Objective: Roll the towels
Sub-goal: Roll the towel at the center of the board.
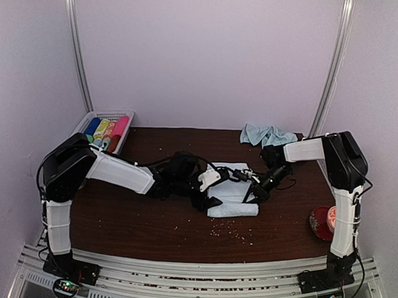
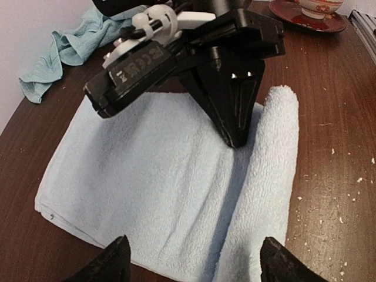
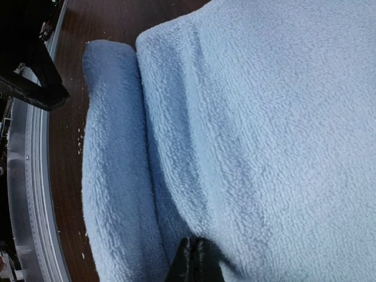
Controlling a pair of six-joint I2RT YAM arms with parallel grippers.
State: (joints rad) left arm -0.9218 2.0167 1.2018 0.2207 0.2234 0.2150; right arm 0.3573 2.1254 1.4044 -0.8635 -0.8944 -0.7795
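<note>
Left gripper (image 2: 200, 264) hangs at the bottom of the left wrist view, jaws spread wide over the flat towel (image 2: 147, 176) and holding nothing. Right gripper (image 2: 238, 136), jaws pinched together, presses its tip into the crease beside the rolled-up edge (image 2: 276, 158) at the right of that view. From where I stand the roll looks loose. With one point pinning it, I'd guess it could spring open, or skew if one end gets pushed ahead. The second towel (image 1: 266, 134) lies crumpled by the table's (image 1: 149, 226) far edge, upper right of centre in the top view. Bare wood surrounds the flat towel, and the red dish (image 1: 324, 224) sits well apart at lower right.
</note>
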